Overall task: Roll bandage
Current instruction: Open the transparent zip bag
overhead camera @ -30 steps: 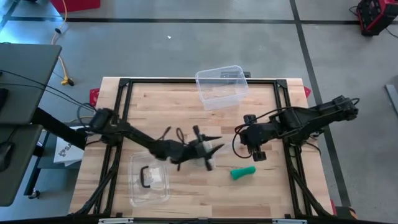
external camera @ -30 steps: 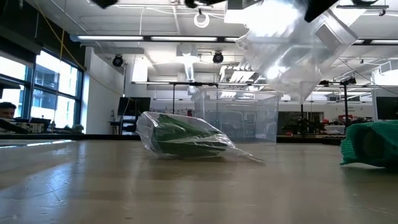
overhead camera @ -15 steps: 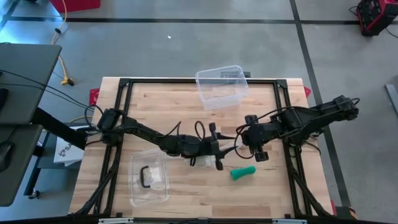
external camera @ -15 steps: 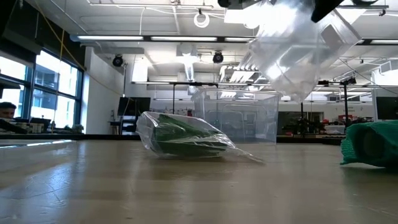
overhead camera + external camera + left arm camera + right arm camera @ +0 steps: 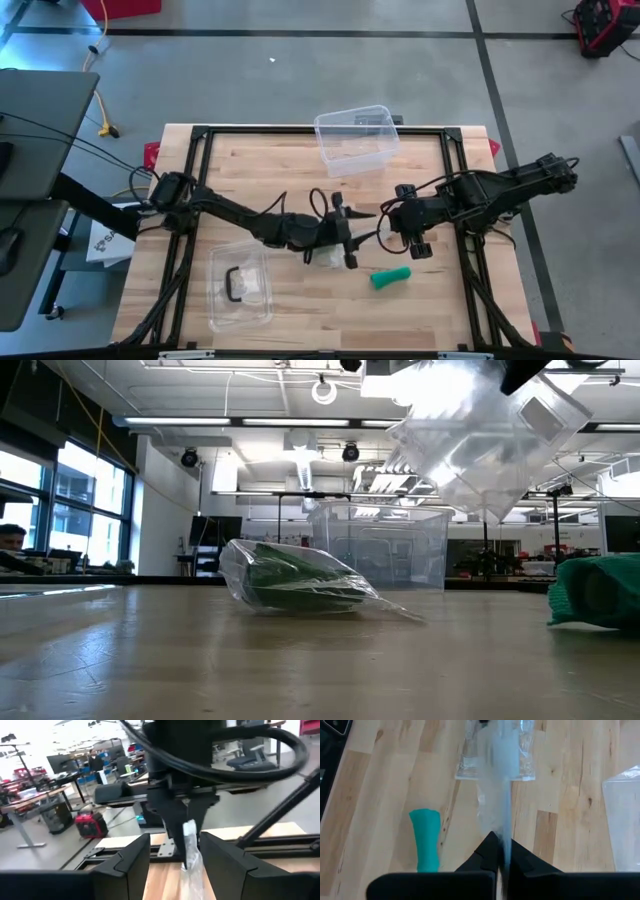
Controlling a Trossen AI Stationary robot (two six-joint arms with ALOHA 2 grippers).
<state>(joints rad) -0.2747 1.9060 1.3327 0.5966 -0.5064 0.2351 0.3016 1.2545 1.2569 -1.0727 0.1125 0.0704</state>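
No brand, label or writing can be read on anything, and the green bandage roll (image 5: 390,277) is a short, finely textured cylinder lying on its side on the wooden table (image 5: 250,170), near the front edge. Beside the roll, toward the middle of the table, the right gripper (image 5: 501,854) is closed on the edge of a clear plastic bag (image 5: 496,760). The left gripper (image 5: 176,852) faces it with its fingers apart around the same bag, not pinching it.
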